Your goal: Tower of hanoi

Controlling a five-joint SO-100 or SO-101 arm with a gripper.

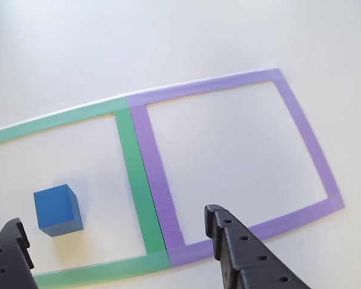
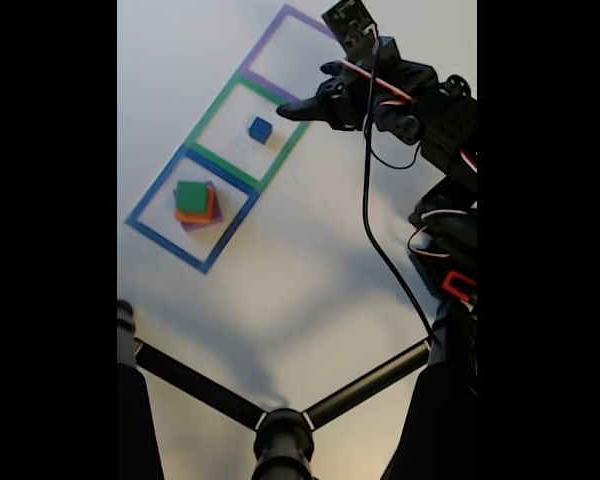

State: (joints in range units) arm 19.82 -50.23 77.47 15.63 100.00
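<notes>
The hand [image 1: 114,238] is wide open and holds nothing. In the other view its two black fingers [image 1: 228,241] stand far apart at the bottom edge, one at the left corner and one right of the middle, and neither touches the blue cube [image 1: 58,210]. Whether the fingertips touch the counter [image 1: 180,42] I cannot tell.

The cube lies alone inside the green square [image 1: 129,168] of tape, near its lower left part in this view, well apart from the tape. Between the fingers pass the green tape and the purple square [image 1: 307,144], which share one border. The inside of the purple square is bare counter.

In the fixed view the hand [image 2: 292,110] hangs just right of the green square [image 2: 215,100], close to the cube [image 2: 260,128]. The three other blocks are stacked in the blue square [image 2: 155,195], next to the green square on the side away from the purple one: green block [image 2: 191,196] on top, orange block [image 2: 208,212] under it, purple block [image 2: 217,214] at the bottom.
</notes>
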